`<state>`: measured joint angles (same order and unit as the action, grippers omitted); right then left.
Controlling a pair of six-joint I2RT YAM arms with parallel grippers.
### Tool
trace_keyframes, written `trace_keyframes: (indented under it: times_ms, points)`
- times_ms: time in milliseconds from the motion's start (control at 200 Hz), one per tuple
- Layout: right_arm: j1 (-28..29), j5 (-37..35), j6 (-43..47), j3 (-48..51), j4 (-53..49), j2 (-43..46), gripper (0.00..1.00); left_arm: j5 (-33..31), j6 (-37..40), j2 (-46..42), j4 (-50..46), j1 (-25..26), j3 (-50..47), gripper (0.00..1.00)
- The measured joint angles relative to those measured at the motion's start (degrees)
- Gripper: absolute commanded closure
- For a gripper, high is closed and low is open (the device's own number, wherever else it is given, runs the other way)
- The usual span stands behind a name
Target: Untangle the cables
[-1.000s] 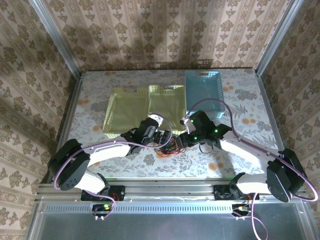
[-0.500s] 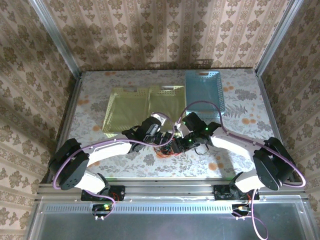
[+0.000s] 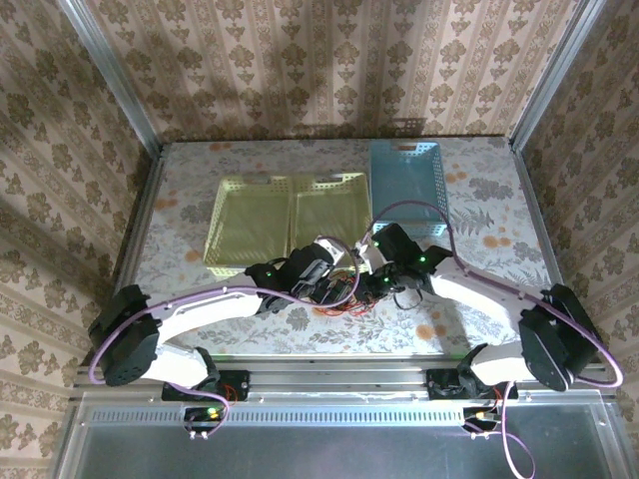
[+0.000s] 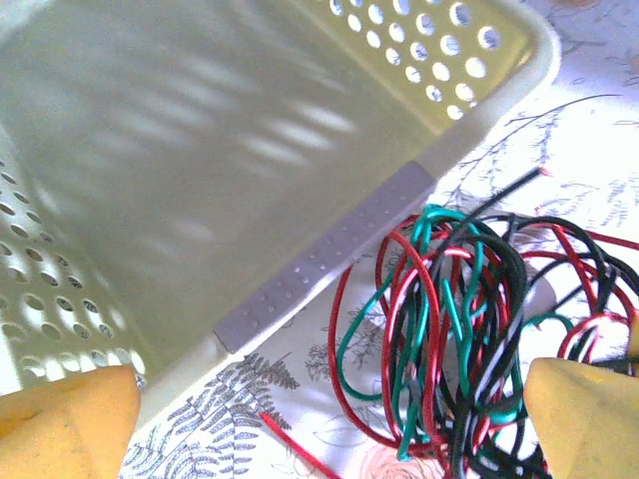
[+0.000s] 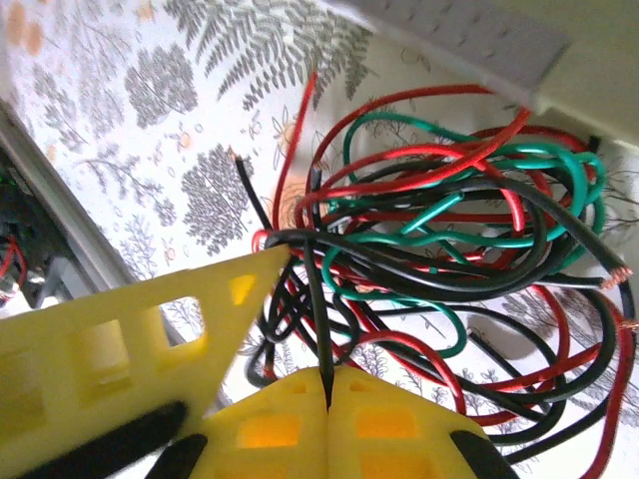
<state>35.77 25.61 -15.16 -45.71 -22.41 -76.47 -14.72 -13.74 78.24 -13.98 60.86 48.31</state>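
Both arms reach in from the near edge and fold inward, so that their wrists meet low over the middle of the table (image 3: 200,180), tipped downward. The left gripper (image 4: 319,427) stands wide, its two yellow fingertips (image 4: 62,424) far apart at the lower corners of its wrist view and holding nothing. The cables (image 4: 464,329) — a tangle of red, green and black loops — lie just ahead of it, crowded toward its right finger, with one loose red end lying between the fingers. Ahead and to its left rises the corner of a pale yellow-green basket (image 4: 180,170), whose rim stands just beside the outermost red loop, so there is little room on that side. The right gripper (image 5: 327,391) is closed, its pads pinching a black wire (image 5: 322,329) that runs straight up from the seam into the tangle. Beyond this gripper the loops spread as far as the basket's rim; to its left lies bare tabletop, and further left the metal rail (image 5: 55,200) at the table's edge. From overhead, the tangle sits between the two grippers and just nearer than the basket. A second yellow-green basket (image 3: 250,225) and a blue basket (image 3: 404,178) stand further off, with open tabletop on both outer sides.
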Motion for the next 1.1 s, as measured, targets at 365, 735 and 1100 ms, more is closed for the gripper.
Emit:
trace_keyframes:
  times_ms: [365,735,1100]
  points:
    - [-6.6,3.6,-1.8,2.1,0.3,5.8,1.00,6.1,3.4,0.7,1.3,0.3,0.6,0.03]
    - [-17.2,6.6,-7.0,3.5,-0.1,13.6,1.00,10.9,7.6,11.8,3.7,1.6,5.8,0.15]
    - [-22.7,8.7,-14.3,6.7,1.5,19.5,1.00,12.4,10.6,17.0,5.9,1.7,8.3,0.39]
